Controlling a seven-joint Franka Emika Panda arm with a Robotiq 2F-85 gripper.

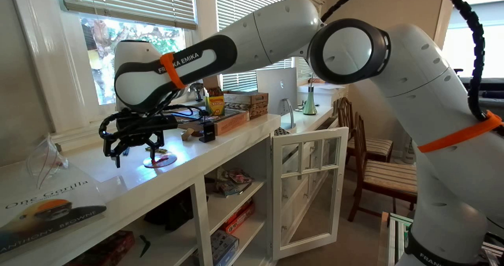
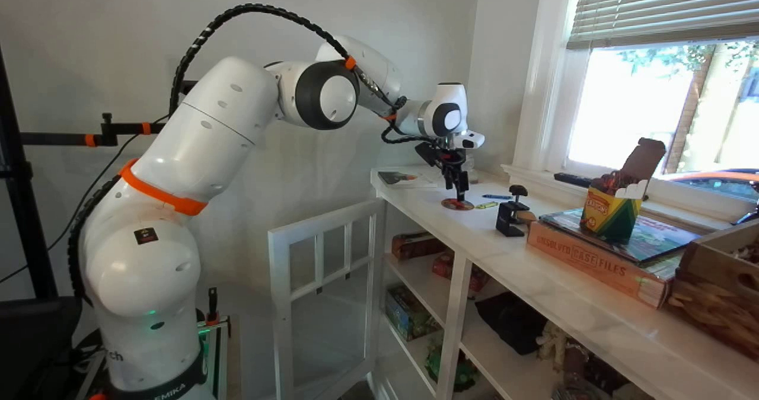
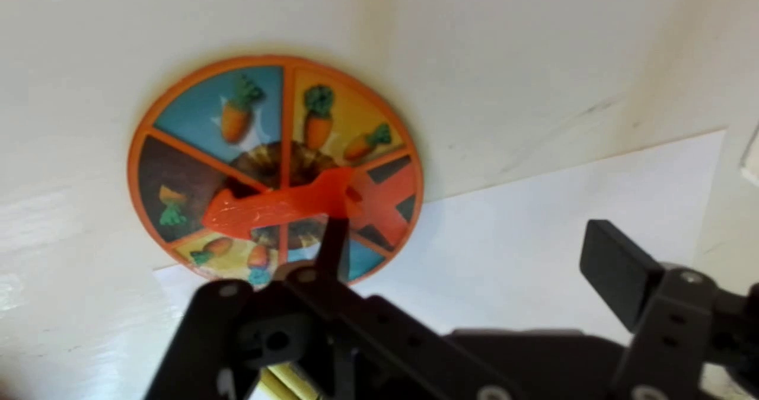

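Observation:
A round spinner disc (image 3: 249, 112) with carrot pictures lies flat on the white countertop, partly over a sheet of white paper (image 3: 533, 222). Its red arrow (image 3: 267, 210) points left in the wrist view. My gripper (image 3: 474, 246) is open, its jaws wide apart with nothing between them. One finger (image 3: 335, 246) comes down at the arrow's tail; whether it touches or hovers just above I cannot tell. The other finger stands off over the paper. In both exterior views the gripper (image 1: 136, 163) points down at the disc (image 2: 449, 204).
Yellow (image 2: 487, 205) and blue (image 2: 497, 197) crayons lie beside the disc. Further along the counter are a black clamp (image 2: 509, 219), a flat game box (image 2: 593, 264), a crayon box (image 2: 614, 213) and a wooden crate (image 2: 720, 281). A book (image 1: 51, 207) lies opposite. The cabinet door (image 1: 277, 195) hangs open.

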